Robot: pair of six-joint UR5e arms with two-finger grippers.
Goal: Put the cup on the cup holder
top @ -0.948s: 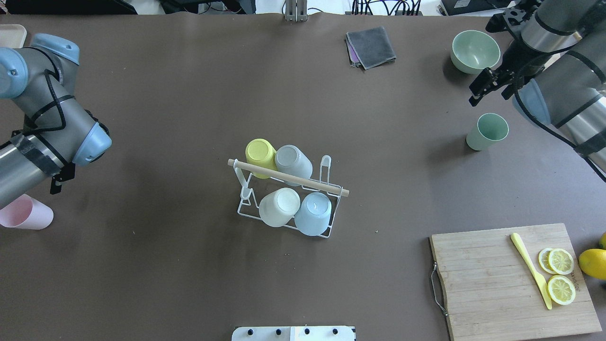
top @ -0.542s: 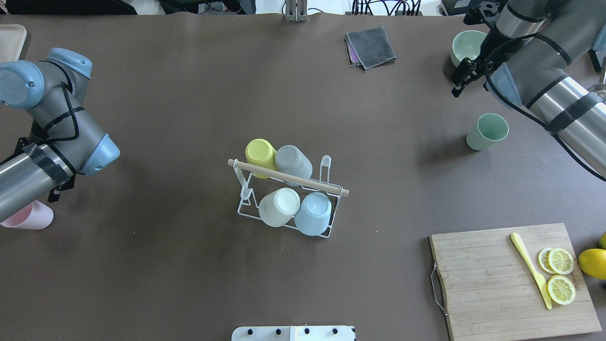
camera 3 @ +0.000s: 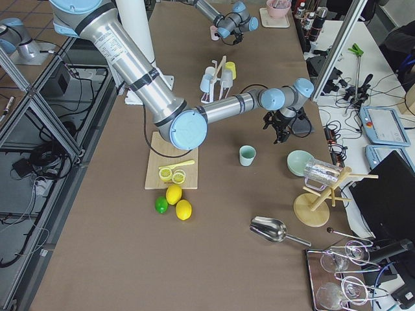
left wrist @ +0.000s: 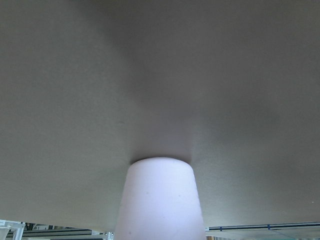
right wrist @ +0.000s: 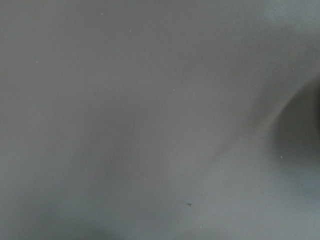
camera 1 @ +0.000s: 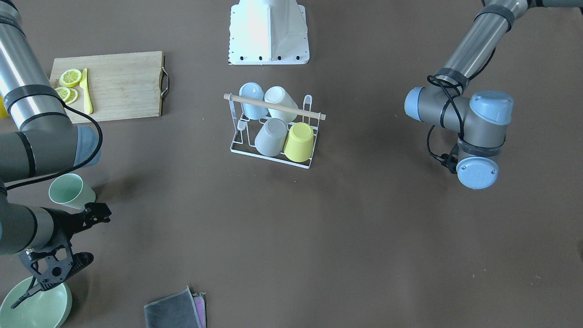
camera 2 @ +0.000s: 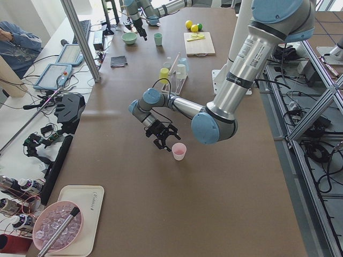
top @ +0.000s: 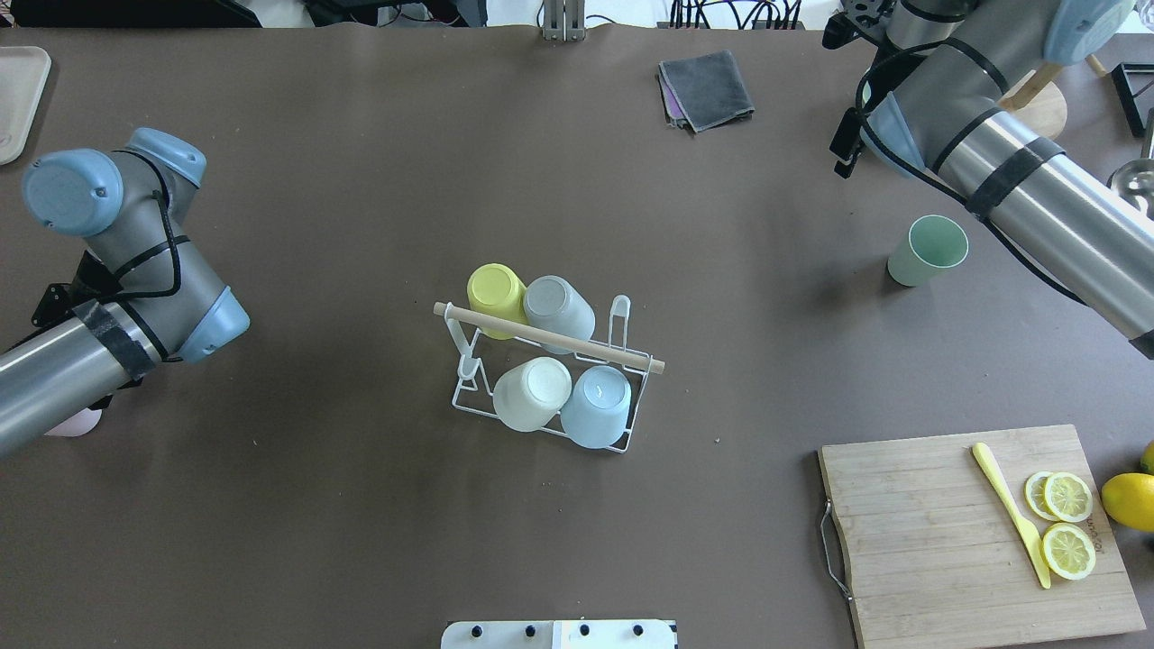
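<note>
The cup holder (top: 550, 361), a white wire rack with a wooden rod, stands mid-table and also shows in the front view (camera 1: 273, 130). It carries upturned yellow, grey, white and blue cups. A green cup (top: 929, 251) stands upright at the right. A pink cup (camera 2: 179, 151) stands at the left, mostly hidden under my left arm in the overhead view. My left gripper (camera 2: 161, 136) is beside the pink cup; it is open and empty. The pink cup fills the lower left wrist view (left wrist: 160, 200). My right gripper (camera 1: 45, 278) is open and empty, beyond the green cup, beside a green bowl (camera 1: 36, 305).
A folded grey cloth (top: 706, 88) lies at the far side. A wooden cutting board (top: 956, 559) with lemon slices and a yellow knife sits front right, with a lemon (top: 1127, 500) beside it. A tray corner (top: 18, 90) shows far left.
My right arm has swung away from the green cup toward the table's far edge. My left arm has moved forward and inward and now covers most of the pink cup.
</note>
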